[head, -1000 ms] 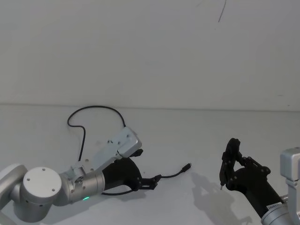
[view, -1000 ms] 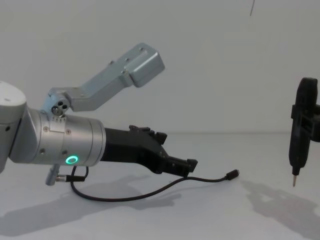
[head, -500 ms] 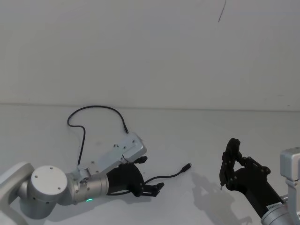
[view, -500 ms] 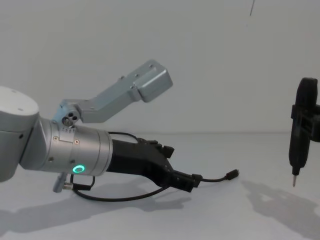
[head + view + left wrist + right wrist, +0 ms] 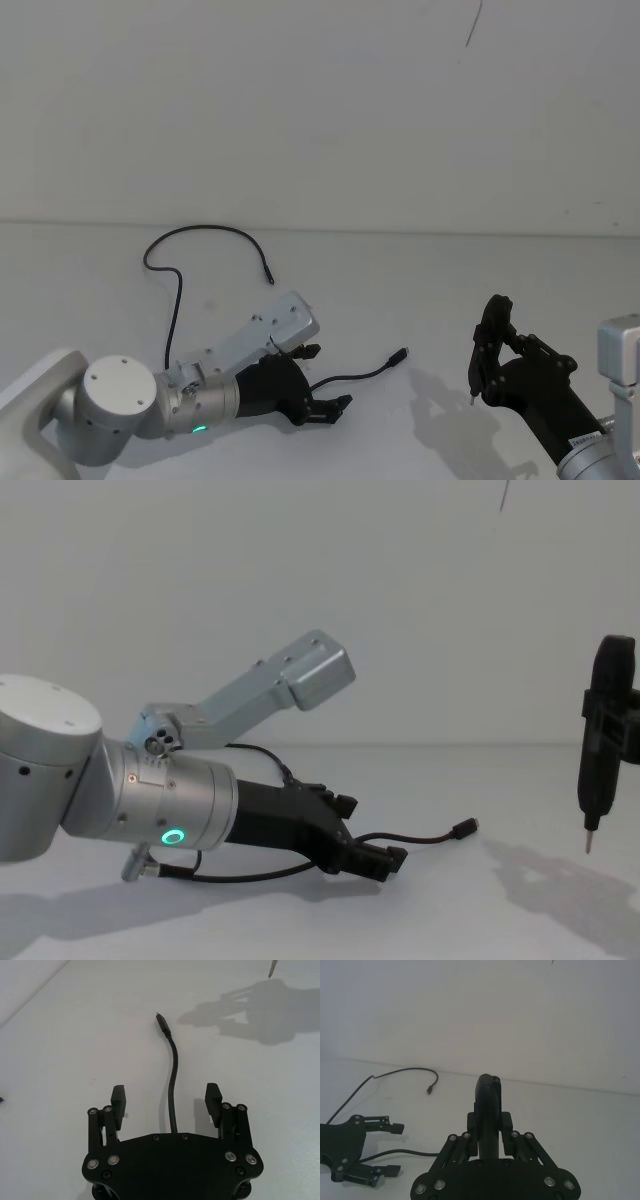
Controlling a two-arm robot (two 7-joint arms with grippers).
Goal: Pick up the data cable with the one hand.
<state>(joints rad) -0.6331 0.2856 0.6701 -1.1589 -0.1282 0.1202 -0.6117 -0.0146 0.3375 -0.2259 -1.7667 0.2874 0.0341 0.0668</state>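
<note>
The data cable (image 5: pixel 176 300) is a thin black cord lying on the white table; it loops at the back left and ends in a plug (image 5: pixel 402 353) at centre. My left gripper (image 5: pixel 327 379), the one hand with the green ring, sits low over the table and is open. In the left wrist view the cable (image 5: pixel 173 1091) runs between the gripper's (image 5: pixel 165 1096) two spread fingers (image 5: pixel 118 1096), untouched, out to the plug (image 5: pixel 161 1020). In the chest view the gripper (image 5: pixel 383 861) hovers just above the cable (image 5: pixel 420 838). My right gripper (image 5: pixel 487 345), at the right, is shut on a slim, pointed black tool.
The white table (image 5: pixel 420 290) meets a white wall behind. The tool in the right gripper (image 5: pixel 600 740) points its tip down above the table, well apart from the plug (image 5: pixel 465 828). The cable's other plug (image 5: pixel 269 280) lies behind the left wrist.
My left arm has dropped lower and pushed slightly forward, bringing the open fingers down astride the cable. The cable and the right arm have not moved.
</note>
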